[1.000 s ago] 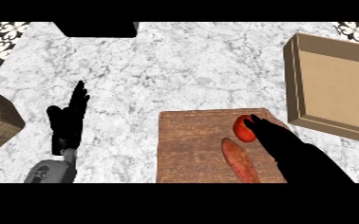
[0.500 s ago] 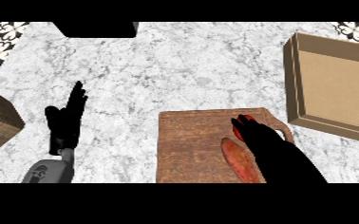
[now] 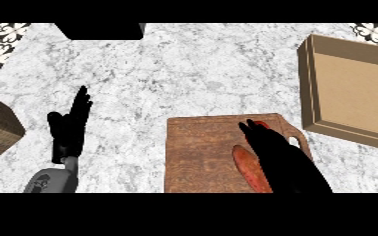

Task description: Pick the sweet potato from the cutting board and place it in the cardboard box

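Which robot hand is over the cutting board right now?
The right robot hand: it lies over the cutting board, beside the sweet potato. The left robot hand rests open over the bare counter, fingers up.

Sweet potato (image 3: 248,166) partly behind right robot hand (image 3: 277,150)

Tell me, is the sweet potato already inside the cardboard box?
No, the sweet potato lies on the cutting board, beside the right hand; the cardboard box holds nothing.
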